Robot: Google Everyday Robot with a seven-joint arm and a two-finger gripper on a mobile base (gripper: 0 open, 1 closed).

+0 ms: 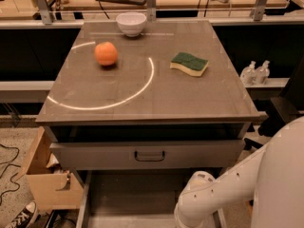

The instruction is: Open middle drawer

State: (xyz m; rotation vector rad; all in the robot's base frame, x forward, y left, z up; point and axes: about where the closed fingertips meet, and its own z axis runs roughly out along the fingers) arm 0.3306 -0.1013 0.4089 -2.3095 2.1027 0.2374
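Observation:
The top drawer is a wide, low grey front panel just under the tabletop, with a small dark loop handle at its centre. A dark gap runs above the panel. Below it a deeper tray-like drawer stands pulled out toward me. My white arm reaches in from the lower right, its rounded joint in front of that lower drawer, below and to the right of the handle. My gripper is out of view, past the bottom edge of the camera view.
On the tabletop lie an orange, a white bowl and a green-and-yellow sponge. An open cardboard box stands on the floor at left. Two bottles sit on a shelf at right.

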